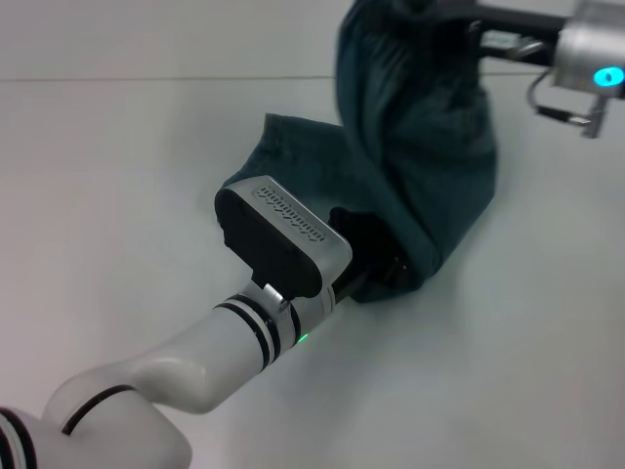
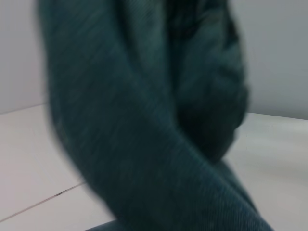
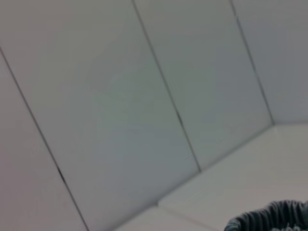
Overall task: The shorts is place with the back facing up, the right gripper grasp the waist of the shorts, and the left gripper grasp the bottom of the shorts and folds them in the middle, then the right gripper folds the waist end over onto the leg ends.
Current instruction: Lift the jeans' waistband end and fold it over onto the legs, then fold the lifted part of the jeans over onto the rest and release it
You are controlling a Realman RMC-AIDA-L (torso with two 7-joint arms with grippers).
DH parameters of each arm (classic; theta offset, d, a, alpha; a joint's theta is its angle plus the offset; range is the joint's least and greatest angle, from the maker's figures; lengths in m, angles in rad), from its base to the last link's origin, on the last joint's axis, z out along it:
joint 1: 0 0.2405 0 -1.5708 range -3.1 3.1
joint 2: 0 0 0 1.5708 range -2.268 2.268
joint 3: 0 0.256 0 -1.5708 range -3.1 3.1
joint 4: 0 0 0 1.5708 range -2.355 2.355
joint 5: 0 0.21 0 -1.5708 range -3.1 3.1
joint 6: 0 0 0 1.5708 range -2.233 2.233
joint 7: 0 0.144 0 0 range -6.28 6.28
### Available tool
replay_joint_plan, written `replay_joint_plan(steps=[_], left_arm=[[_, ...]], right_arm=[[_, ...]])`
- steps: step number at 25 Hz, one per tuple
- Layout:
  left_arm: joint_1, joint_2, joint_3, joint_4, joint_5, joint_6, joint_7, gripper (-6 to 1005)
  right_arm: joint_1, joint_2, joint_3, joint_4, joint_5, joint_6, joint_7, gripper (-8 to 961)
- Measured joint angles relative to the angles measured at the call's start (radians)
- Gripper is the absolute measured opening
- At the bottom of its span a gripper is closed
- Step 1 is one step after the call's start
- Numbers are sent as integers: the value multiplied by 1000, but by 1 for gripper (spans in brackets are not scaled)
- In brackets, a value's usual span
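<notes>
Left gripper (image 1: 376, 266) sits low at frame center of the head view, jaws buried in dark fabric at the lower fold of the shorts (image 1: 420, 147), so cannot tell if they pinch or gape; placement suggests it is on the leg-bottom end, near the desk (image 1: 117, 176). Right gripper (image 1: 488, 34) is at upper right of the head view, raised well above the desk, its jaws hidden behind the lifted cloth, closed on it, and the fabric hangs from that spot, so it likely carries the waist end. Shorts: teal, draped from upper right down to center, one flap trailing flat on the desk toward upper left of the left wrist housing. Left wrist view is filled with the teal cloth (image 2: 144, 120) hanging close in front, pale desk behind. Right wrist view shows mostly wall panels (image 3: 120, 96) and a gathered elastic waistband edge (image 3: 269, 219) at lower right, fitting a grip at the waist. Judgement: the high right end with the low left end looks like a mid-fold carry, waist raised to swing across while the bottom end stays anchored so the cloth bends in the middle. Fold not yet laid flat.
</notes>
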Motion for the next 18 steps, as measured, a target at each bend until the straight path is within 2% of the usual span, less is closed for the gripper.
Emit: replay_joint_plan(steps=[5,9,13,18], left_arm=[[16,0,-4,3,2,-3,1,32],[29,0,-9,0,4,-7,1,36],[66,0,-52,-2,5,-10,8,40],[139,0,-111,-2,10,-20,100,46]], right_arm=[[78,4,-162,114,2,212,1,122],[117,9,-220,176,4,307,1,130],[88,8,-226,158,43,297,1,138],[2,3,-223,94,124,231,1,147]])
